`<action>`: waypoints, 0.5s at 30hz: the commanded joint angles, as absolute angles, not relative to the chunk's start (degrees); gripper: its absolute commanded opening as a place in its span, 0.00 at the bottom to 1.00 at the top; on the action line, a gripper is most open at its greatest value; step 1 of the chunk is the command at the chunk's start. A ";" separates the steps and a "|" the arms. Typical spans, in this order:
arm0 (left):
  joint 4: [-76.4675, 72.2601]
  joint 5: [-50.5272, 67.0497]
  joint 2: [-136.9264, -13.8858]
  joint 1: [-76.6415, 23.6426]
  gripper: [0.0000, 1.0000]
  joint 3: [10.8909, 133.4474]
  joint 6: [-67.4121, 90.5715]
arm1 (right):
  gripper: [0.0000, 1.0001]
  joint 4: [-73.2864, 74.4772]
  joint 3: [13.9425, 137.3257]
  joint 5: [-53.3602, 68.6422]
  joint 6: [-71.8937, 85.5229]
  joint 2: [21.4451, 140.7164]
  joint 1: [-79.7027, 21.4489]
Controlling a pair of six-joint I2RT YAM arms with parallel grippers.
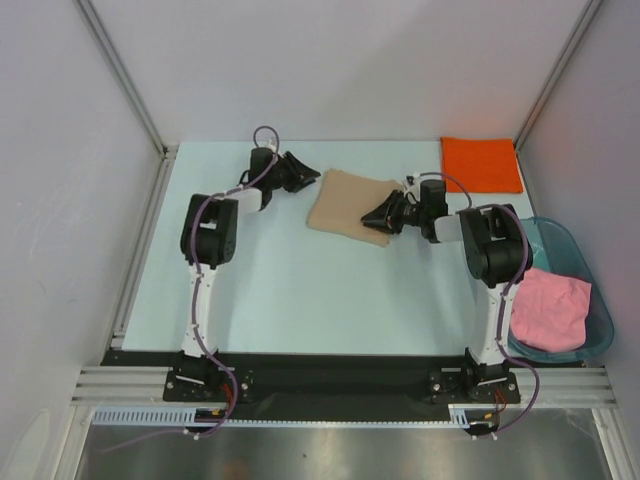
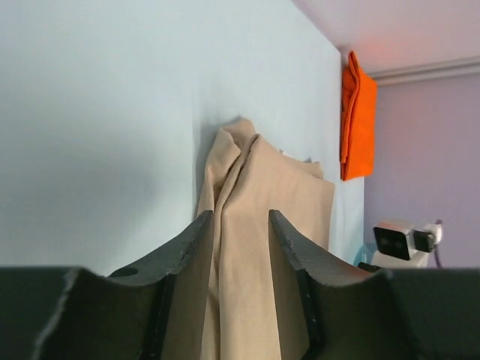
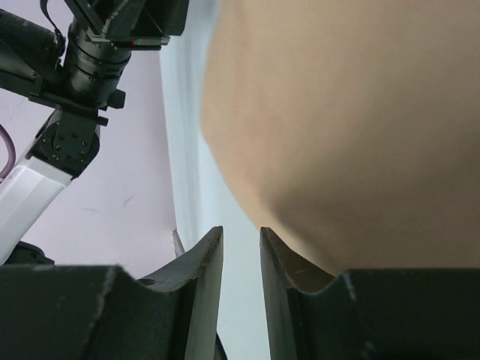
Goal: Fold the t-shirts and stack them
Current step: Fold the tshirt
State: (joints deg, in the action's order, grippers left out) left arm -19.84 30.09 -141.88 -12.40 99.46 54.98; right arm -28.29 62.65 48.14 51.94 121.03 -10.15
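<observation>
A tan t-shirt (image 1: 348, 208) lies folded at the table's middle back. My left gripper (image 1: 309, 172) is open at its far left corner. In the left wrist view the tan cloth (image 2: 255, 202) shows between and beyond the spread fingers of my left gripper (image 2: 238, 219). My right gripper (image 1: 372, 214) sits over the shirt's near right edge. In the right wrist view, my right gripper (image 3: 241, 234) has its jaws a narrow gap apart with only table between them, and the tan cloth (image 3: 352, 127) lies beside them. An orange t-shirt (image 1: 482, 163) lies folded at the back right. A pink t-shirt (image 1: 551, 308) is bunched up.
The pink shirt lies in a translucent teal tub (image 1: 570, 240) at the right edge, beside the right arm. Grey walls and metal frame posts close in the pale blue table (image 1: 300, 290). The left arm (image 3: 82, 60) shows in the right wrist view.
</observation>
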 commanded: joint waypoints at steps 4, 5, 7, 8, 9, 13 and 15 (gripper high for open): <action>-13.62 26.81 -122.03 -10.81 0.42 92.65 45.62 | 0.34 -27.25 75.13 48.43 52.12 120.65 -14.06; -14.06 26.81 -120.08 -10.81 0.42 90.98 45.44 | 0.34 -27.07 76.19 48.43 52.90 121.98 -14.67; -15.81 27.50 -115.17 -10.81 0.42 84.66 45.88 | 0.34 -29.43 77.34 48.60 55.27 125.66 -15.82; -17.39 27.51 -113.57 -10.81 0.42 82.20 46.23 | 0.34 -32.49 77.26 48.34 57.63 127.08 -16.08; -18.53 27.42 -111.99 -10.81 0.42 76.87 46.93 | 0.33 -33.30 77.26 48.08 58.18 128.05 -16.78; -23.63 23.57 -103.56 -11.60 0.45 62.87 52.72 | 0.33 -35.32 74.90 46.59 59.58 132.27 -17.93; -24.60 22.24 -101.44 -12.04 0.47 56.90 53.78 | 0.33 -37.87 72.96 46.23 61.42 132.01 -18.02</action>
State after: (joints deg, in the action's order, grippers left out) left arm -22.13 25.50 -104.38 -11.14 64.55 50.98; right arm -33.74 75.44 47.11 58.19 131.04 -18.02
